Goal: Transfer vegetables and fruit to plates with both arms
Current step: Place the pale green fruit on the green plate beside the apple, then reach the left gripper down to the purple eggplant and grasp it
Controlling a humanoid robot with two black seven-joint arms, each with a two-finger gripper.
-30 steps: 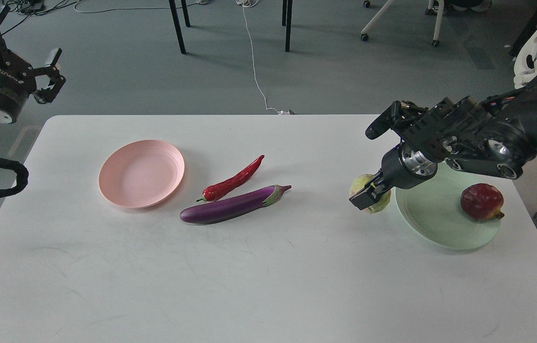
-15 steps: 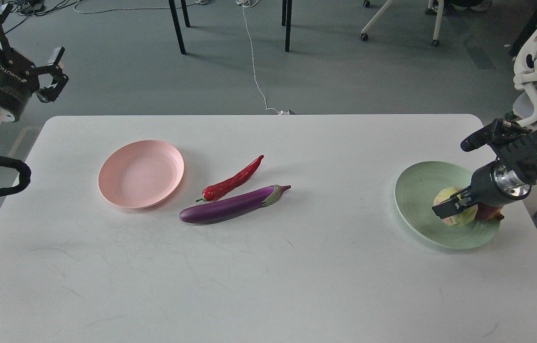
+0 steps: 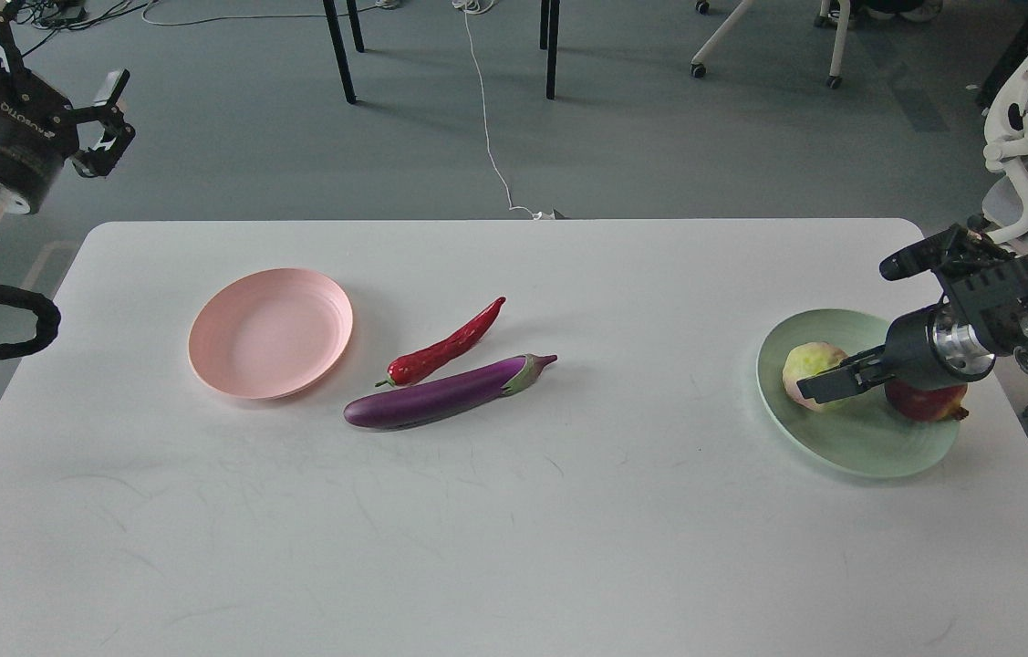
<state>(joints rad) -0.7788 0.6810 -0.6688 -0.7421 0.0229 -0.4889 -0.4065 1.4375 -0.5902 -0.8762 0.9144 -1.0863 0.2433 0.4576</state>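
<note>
The purple eggplant (image 3: 445,394) and the red chili pepper (image 3: 450,346) lie side by side at the table's middle. The pale pink plate (image 3: 270,332) to their left holds nothing. The pale green plate (image 3: 851,438) at the right holds the yellow-green fruit (image 3: 809,361) and the dark red pomegranate (image 3: 929,402), which is partly hidden by my right arm. My right gripper (image 3: 828,380) hangs low over the green plate, fingers apart, just in front of the fruit. My left gripper (image 3: 44,57) is open and empty, raised beyond the table's far left corner.
The white table (image 3: 514,529) has rounded corners. Black table legs (image 3: 340,50), a white cable (image 3: 488,128) and office chairs (image 3: 1024,137) stand on the grey floor behind and to the right.
My right gripper carried the yellow-green fruit from the table beside the green plate onto the plate, then let it go. The fruit now rests at the plate's left. My left gripper rose slightly.
</note>
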